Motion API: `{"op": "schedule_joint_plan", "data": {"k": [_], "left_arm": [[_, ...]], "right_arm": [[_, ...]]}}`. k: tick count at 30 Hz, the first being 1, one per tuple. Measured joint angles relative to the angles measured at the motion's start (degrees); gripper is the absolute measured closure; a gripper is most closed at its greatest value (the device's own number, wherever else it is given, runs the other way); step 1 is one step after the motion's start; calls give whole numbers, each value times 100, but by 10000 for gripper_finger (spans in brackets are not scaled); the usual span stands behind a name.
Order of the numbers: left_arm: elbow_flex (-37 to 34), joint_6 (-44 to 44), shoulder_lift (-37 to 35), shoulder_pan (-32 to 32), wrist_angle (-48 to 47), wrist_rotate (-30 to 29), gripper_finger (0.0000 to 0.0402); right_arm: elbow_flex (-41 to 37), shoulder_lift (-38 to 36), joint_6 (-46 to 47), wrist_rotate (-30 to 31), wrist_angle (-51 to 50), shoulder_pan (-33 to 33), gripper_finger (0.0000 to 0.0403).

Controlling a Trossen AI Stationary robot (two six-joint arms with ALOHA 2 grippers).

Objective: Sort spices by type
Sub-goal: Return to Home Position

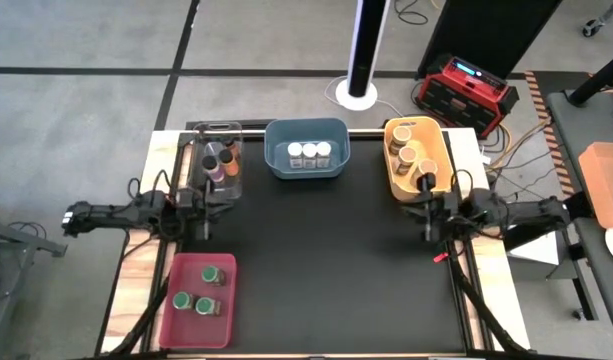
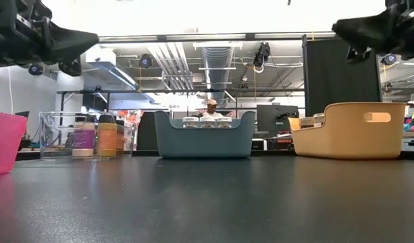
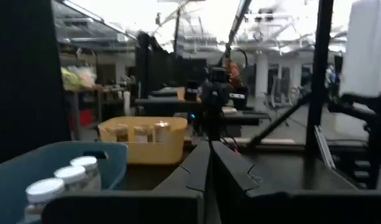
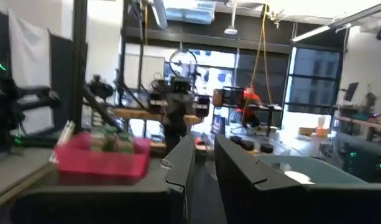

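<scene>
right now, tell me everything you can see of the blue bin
The blue bin is an open dusty-blue tub, plastic by its look, with rounded corners and a rim dipping along its long side. It stands upright at the far edge of the table between the clear bin and the yellow bin, touching neither. Three white-lidded jars stand in a row inside.

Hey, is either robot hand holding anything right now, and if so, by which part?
Nothing is held. The left hand is shut with nothing in it, and the right hand is open and empty.
</scene>
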Motion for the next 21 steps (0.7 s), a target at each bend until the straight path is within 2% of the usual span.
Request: {"op": "schedule_joint_plan", "data": {"k": [4,7,16,21], "left_arm": [[0,50,26,-11,-38,37,402],[0,59,65,-11,-211,36,402],[46,-15,257,-11,-430,38,402],[46,-15,360,-11,-434,38,402]], "right_arm": [[13,139,-111,338,-271,-3,357],[13,254,153,636,-532,-3,359],[11,578,1600,649,-1499,-3,347],[11,708,1645,649,-1511,-3,339]]}}
